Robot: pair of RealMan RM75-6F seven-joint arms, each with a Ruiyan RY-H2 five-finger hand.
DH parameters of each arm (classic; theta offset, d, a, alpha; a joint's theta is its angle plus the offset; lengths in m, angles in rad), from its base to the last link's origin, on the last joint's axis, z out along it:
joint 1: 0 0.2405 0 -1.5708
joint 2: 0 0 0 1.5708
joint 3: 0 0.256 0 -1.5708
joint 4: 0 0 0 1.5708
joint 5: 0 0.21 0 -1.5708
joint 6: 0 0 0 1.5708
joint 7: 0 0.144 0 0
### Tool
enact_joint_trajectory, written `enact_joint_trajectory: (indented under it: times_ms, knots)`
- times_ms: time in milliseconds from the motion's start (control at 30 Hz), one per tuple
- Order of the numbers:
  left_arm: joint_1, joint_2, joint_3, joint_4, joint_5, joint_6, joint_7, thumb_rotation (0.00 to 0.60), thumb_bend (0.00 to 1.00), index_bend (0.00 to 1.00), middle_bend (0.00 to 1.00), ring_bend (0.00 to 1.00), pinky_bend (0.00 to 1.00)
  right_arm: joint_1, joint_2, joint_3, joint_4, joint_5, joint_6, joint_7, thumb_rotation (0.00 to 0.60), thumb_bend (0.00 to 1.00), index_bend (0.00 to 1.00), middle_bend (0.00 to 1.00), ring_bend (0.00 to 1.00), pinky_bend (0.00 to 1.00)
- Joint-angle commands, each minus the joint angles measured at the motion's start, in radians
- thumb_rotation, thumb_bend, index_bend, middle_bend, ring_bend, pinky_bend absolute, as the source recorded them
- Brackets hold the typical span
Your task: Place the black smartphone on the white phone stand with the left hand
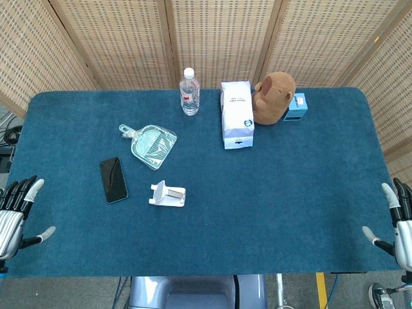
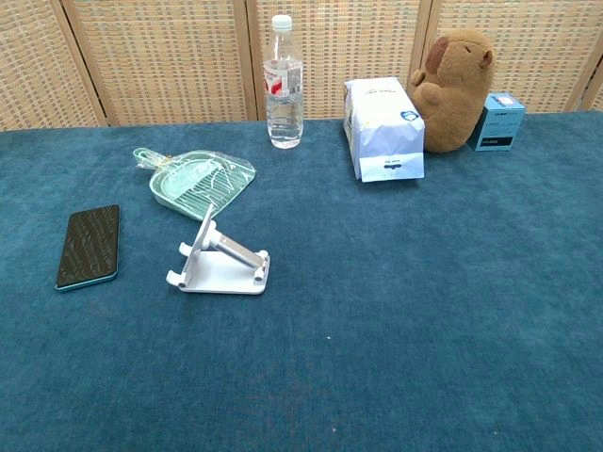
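phone: the black phone (image 1: 113,179) is lying flat on the blue table (image 1: 270,193), screen up, over on the left side, nothing touching it. Same deal in the chest view (image 2: 89,247).
stand: white stand (image 1: 167,194) sits just right of the phone with a bit of bare cloth between them, back plate tilted up, nothing on it (image 2: 220,263).
left hand: parked at the near left corner of the table (image 1: 14,214), fingers spread, holding nothing, well apart from the phone. Only shows in the head view.
right hand: at the near right corner (image 1: 397,225), fingers apart too, not holding anything.
other stuff: a pale green dustpan (image 1: 150,145) in a clear wrapper just behind the stand, a water bottle (image 1: 189,92) standing upright further back, a white bag (image 1: 237,113) to its right, a brown plush (image 1: 273,97) right up against the bag, and a small blue box (image 1: 296,107) next to the plush.
backdrop: woven screen panels (image 1: 212,38) behind the table.
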State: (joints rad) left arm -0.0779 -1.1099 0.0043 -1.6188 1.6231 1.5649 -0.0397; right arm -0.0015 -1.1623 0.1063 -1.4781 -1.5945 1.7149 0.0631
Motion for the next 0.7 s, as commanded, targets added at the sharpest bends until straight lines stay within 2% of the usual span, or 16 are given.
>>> enact_joint_trajectory:
  times_ms: [33, 467, 700]
  knots:
    - [0.000, 0.002, 0.000, -0.001, 0.001, 0.000, -0.002, 0.600, 0.00, 0.00, 0.00, 0.00, 0.00, 0.001, 0.000, -0.001, 0.001, 0.000, -0.002, -0.001, 0.600, 0.08, 0.00, 0.00, 0.00, 0.00]
    - [-0.033, -0.004, -0.009, 0.032, -0.005, -0.053, -0.008, 0.600, 0.00, 0.00, 0.00, 0.00, 0.00, 0.001, 0.004, 0.002, -0.001, 0.007, -0.006, 0.009, 0.600, 0.07, 0.00, 0.00, 0.00, 0.00]
    - [-0.118, -0.030, -0.025, 0.144, 0.000, -0.166, -0.087, 0.600, 0.00, 0.00, 0.00, 0.00, 0.00, 0.005, 0.008, 0.003, -0.002, 0.014, -0.019, 0.024, 0.600, 0.08, 0.00, 0.00, 0.00, 0.00]
